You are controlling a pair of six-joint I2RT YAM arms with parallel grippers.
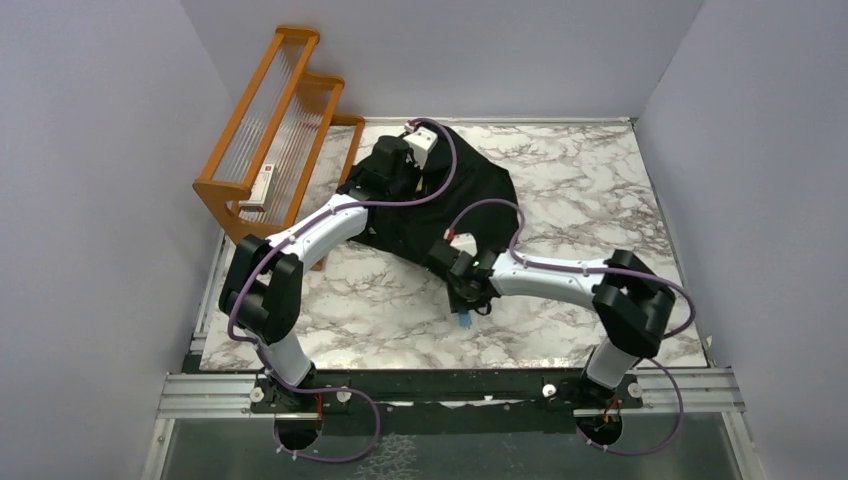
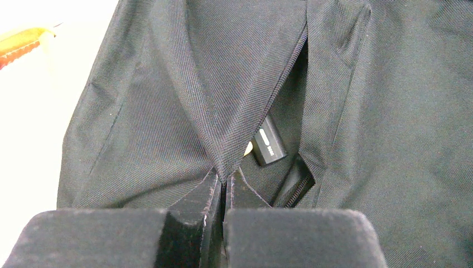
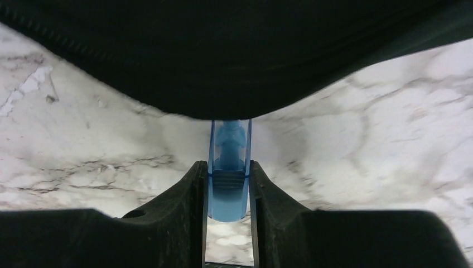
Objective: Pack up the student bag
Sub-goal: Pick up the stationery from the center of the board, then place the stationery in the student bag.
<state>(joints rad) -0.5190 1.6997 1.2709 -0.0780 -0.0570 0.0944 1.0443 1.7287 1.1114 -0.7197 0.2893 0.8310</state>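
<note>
The right gripper (image 3: 227, 170) has its jaws drawn in against both sides of a blue translucent piece (image 3: 228, 142). The piece runs out from between the fingertips until its far end meets the edge of the black fabric. The left gripper (image 2: 224, 183) is pinched tight on a fold of the student bag (image 1: 480, 195) beside the zip, drawing that edge into a ridge. The opening gapes just right of the fingers, and inside it a small black item (image 2: 269, 146) with a pale oval mark lies against the fabric. The bag lies on the far middle of the marble table (image 1: 600, 190), its near edge right by the right gripper. Bare tabletop spreads to the right of the bag and to its near left. At the far left a wooden rack (image 1: 270, 130) stands close beside the bag, with a small white item (image 1: 261, 186) on its lower tier. Grey walls (image 1: 100, 150) close the table on the left, far and right sides.
</note>
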